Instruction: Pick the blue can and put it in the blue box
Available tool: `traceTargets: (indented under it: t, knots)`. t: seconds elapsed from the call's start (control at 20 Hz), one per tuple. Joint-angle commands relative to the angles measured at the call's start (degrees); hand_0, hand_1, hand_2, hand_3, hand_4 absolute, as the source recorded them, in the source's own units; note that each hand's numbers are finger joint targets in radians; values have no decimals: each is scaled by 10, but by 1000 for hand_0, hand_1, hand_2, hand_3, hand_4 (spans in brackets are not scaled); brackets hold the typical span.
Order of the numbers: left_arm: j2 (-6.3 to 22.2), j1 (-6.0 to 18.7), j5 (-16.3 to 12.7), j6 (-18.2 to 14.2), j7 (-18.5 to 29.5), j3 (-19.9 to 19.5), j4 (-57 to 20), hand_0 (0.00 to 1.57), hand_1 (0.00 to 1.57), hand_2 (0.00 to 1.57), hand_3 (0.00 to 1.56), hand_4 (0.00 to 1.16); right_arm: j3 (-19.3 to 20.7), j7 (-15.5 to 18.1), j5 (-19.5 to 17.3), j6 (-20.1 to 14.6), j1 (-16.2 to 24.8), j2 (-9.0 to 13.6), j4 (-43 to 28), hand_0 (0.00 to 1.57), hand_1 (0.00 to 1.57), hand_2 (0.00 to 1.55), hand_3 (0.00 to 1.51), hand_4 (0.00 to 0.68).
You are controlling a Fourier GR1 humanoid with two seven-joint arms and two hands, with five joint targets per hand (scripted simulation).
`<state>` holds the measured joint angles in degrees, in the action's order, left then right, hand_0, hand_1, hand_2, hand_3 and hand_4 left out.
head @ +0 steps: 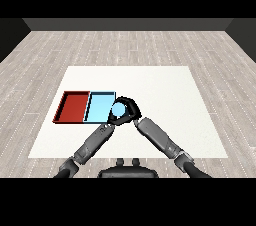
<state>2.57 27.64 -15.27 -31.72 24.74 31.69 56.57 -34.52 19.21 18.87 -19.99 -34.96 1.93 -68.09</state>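
Head view, looking down and forward over a white bench point(165, 90) that sits on a pale wood-plank floor point(125, 45). Near the bench's left side two shallow trays lie side by side with their edges touching: a red tray point(73, 106) on the left and a light blue tray point(98, 106) on the right. Two grey forearms rise from the lower corners of the view and meet in the middle, just at the right edge of the light blue tray. The right robot hand point(130, 107), black, has its fingers curled round a blue can point(118, 112), whose pale blue round end faces the camera. The can is held at the right rim of the light blue tray, overlapping that rim in this view; whether it is above the tray or touching it cannot be told. The left robot hand point(111, 122) comes up from the lower left and ends right beside the can, below and to its left; it is mostly hidden there, and I cannot tell whether it is open or closed, or whether it touches the can.
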Motion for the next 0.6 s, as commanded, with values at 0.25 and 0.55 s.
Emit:
traceTargets:
  t: [0.25,0.55]
  knots:
    - [-25,5,-74,41,37,9,-28,1425,1425,1347,1000,683,-1,-7,57,3,19,-18,-39,1267,1267,1371,1326,415]
    - [-25,0,-51,56,-2,-30,-26,1571,1571,1516,1448,1097,31,-29,20,24,38,-19,-35,0,0,0,0,0]
